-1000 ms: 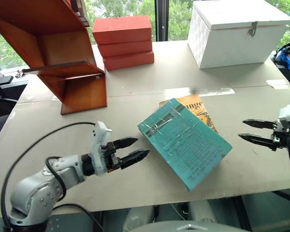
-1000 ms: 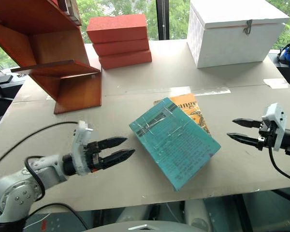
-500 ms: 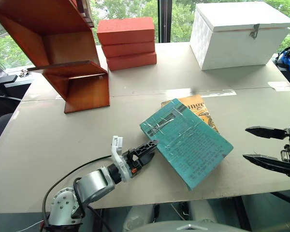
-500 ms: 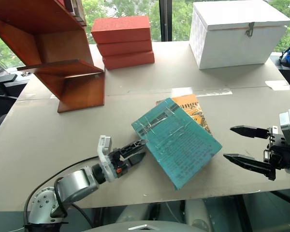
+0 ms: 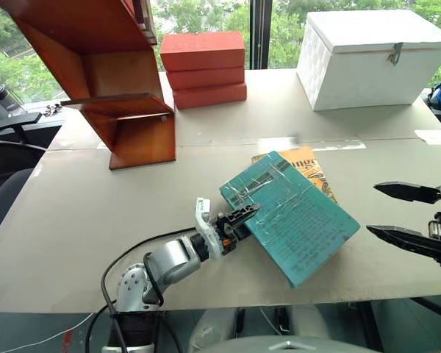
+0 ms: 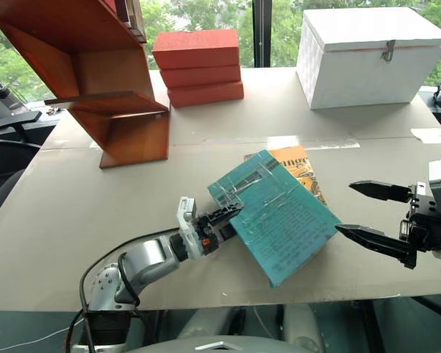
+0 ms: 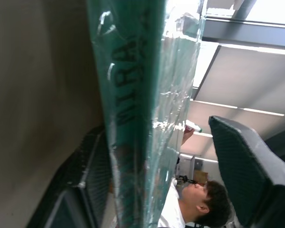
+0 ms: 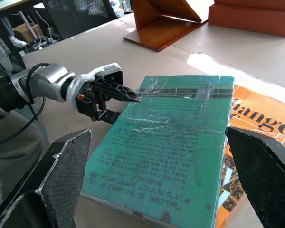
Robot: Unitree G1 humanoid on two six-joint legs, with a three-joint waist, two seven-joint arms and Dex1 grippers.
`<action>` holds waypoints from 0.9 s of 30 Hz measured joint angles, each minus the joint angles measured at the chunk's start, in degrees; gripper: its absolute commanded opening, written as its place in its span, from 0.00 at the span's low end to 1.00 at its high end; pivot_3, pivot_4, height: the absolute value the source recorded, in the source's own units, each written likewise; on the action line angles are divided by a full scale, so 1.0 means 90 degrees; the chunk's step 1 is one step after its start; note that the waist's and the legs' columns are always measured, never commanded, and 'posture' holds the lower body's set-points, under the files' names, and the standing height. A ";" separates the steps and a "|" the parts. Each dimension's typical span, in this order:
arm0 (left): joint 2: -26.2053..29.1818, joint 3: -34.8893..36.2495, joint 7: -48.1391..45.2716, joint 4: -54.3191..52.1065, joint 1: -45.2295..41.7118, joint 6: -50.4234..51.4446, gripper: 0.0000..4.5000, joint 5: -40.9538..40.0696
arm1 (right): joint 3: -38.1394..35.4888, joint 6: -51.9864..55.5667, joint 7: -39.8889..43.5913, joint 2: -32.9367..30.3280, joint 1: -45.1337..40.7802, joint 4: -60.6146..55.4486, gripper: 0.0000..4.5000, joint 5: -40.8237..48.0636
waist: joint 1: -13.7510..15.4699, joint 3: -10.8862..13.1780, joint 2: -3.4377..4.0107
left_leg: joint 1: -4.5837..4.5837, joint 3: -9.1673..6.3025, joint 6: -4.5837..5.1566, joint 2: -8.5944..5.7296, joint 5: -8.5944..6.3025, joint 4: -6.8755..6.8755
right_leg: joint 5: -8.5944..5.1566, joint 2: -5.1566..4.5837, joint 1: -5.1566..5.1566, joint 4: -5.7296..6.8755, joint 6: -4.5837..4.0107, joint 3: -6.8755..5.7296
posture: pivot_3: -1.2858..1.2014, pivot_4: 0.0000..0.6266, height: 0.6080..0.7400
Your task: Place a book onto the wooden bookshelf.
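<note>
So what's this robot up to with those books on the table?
Its left pincer has one finger over and one under the edge of a large flat teal book in shiny plastic wrap, which lies on the table, partly on top of a yellow-orange book. The right pincer hangs open, off to the side. The reddish-brown wooden bookshelf stands further back; the book isn't lifted yet.

The left gripper (image 5: 239, 222) now straddles the near-left edge of the book (image 5: 294, 217), one finger above, one below, having rolled and closed in; the right gripper (image 5: 408, 213) spreads wider beside the book.
</note>
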 measured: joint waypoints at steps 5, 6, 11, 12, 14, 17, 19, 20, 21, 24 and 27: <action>0.0025 -0.0006 0.0088 0.0146 -0.0115 0.0076 0.71 -0.0020 | 0.0003 -0.0006 -0.0026 0.0000 -0.0022 0.0043 1.00 -0.0015 | 0.0008 -0.0013 0.0012 | 0.0006 0.0000 -0.0001 0.0000 0.0000 0.0000 | 0.0000 -0.0002 0.0007 -0.0001 0.0000 0.0000 | 0.52 0.24 1.00; 0.0023 -0.0025 0.0110 0.0174 -0.0147 0.0067 0.71 -0.0022 | 0.0003 -0.0006 -0.0034 0.0000 -0.0022 0.0041 1.00 -0.0014 | 0.0011 -0.0016 0.0016 | 0.0007 -0.0001 -0.0001 0.0000 0.0000 0.0000 | -0.0001 -0.0003 0.0008 -0.0001 0.0000 0.0000 | 0.52 0.24 1.00; -0.0027 -0.0068 0.0141 0.0202 -0.0180 -0.0032 0.43 -0.0023 | 0.0003 -0.0006 -0.0037 0.0000 -0.0022 0.0042 1.00 -0.0016 | 0.0013 -0.0023 0.0027 | 0.0008 0.0000 -0.0001 0.0000 0.0001 0.0000 | -0.0001 -0.0005 0.0010 -0.0001 0.0001 0.0000 | 0.52 0.24 1.00; -0.0051 -0.0066 0.0135 0.0200 -0.0180 -0.0066 0.39 -0.0023 | 0.0003 -0.0007 -0.0034 0.0000 -0.0023 0.0044 1.00 -0.0018 | 0.0013 -0.0023 0.0027 | 0.0008 0.0000 -0.0001 0.0000 0.0001 0.0000 | -0.0001 -0.0005 0.0010 -0.0001 0.0001 0.0000 | 0.52 0.24 1.00; -0.0069 -0.0055 0.0087 0.0193 -0.0179 -0.0111 0.15 -0.0024 | 0.0004 -0.0008 -0.0030 0.0000 -0.0041 0.0048 1.00 -0.0024 | 0.0013 -0.0023 0.0027 | 0.0007 0.0000 -0.0001 0.0000 0.0001 0.0000 | -0.0001 -0.0005 0.0010 -0.0002 0.0001 -0.0001 | 0.52 0.24 1.00; -0.0153 -0.0029 -0.0086 0.0144 -0.0181 -0.0178 0.02 -0.0075 | 0.0037 -0.0019 -0.0029 -0.0001 -0.0104 0.0056 1.00 -0.0043 | 0.0012 -0.0021 0.0022 | 0.0006 0.0000 -0.0001 0.0000 0.0001 0.0000 | -0.0001 -0.0005 0.0010 -0.0006 0.0001 -0.0001 | 0.52 0.24 1.00; -0.0112 -0.0048 -0.0174 0.0125 -0.0167 -0.0189 0.02 -0.0068 | 0.0063 -0.0062 -0.0021 -0.0005 -0.0142 0.0074 1.00 -0.0062 | 0.0000 -0.0017 0.0015 | 0.0004 -0.0001 -0.0001 0.0000 0.0000 -0.0001 | -0.0002 -0.0005 0.0008 -0.0006 0.0001 -0.0001 | 0.52 0.24 1.00; -0.0076 -0.0047 -0.0216 0.0112 -0.0164 -0.0190 0.02 -0.0067 | 0.0089 -0.0072 -0.0018 -0.0005 -0.0171 0.0100 1.00 -0.0072 | -0.0006 -0.0016 0.0013 | 0.0004 -0.0001 -0.0001 0.0000 0.0000 -0.0002 | -0.0002 -0.0005 0.0006 -0.0007 0.0001 -0.0002 | 0.52 0.24 1.00; -0.0020 -0.0043 -0.0285 0.0059 -0.0151 -0.0201 0.02 -0.0062 | 0.0119 -0.0081 -0.0012 -0.0005 -0.0212 0.0143 1.00 -0.0078 | -0.0010 -0.0015 0.0012 | 0.0001 -0.0001 -0.0002 0.0000 0.0000 -0.0002 | -0.0002 -0.0005 0.0003 -0.0007 0.0000 -0.0002 | 0.52 0.24 1.00; 0.0258 -0.0028 -0.0478 -0.0143 -0.0160 -0.0216 0.02 0.0027 | 0.0186 -0.0104 0.0012 -0.0005 -0.0273 0.0227 1.00 -0.0093 | -0.0016 -0.0010 0.0003 | -0.0008 -0.0001 -0.0002 0.0001 0.0001 -0.0004 | -0.0002 -0.0004 -0.0006 -0.0007 0.0000 -0.0003 | 0.52 0.24 1.00; 0.0743 0.0071 -0.0862 -0.0477 -0.0401 -0.0212 0.02 0.0380 | 0.0291 -0.0125 0.0094 -0.0008 -0.0349 0.0400 1.00 -0.0109 | -0.0020 0.0000 -0.0011 | -0.0012 -0.0001 -0.0002 0.0001 0.0001 -0.0003 | -0.0002 -0.0004 -0.0009 -0.0008 0.0000 -0.0004 | 0.52 0.24 1.00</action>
